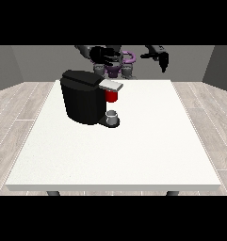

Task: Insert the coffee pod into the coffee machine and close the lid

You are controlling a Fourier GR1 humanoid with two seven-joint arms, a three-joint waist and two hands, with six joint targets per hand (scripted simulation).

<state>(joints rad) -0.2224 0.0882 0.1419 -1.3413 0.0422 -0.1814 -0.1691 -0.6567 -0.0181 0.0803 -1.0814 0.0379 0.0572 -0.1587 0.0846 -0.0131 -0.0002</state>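
Coffee machine (84,96) on the white table (133,150), both hands raised behind it
A grey cup sat on the machine's base below a red thing at the machine (112,96). The hand at the view's left (103,54) had fingers spread; the hand at the view's right (159,57) pointed fingers downward, relaxed

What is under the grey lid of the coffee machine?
Under the grey lid of the coffee machine a red thing at the machine shows. Lower down, a grey thing sits on the machine's base. The machine's inside is hidden by its black body.
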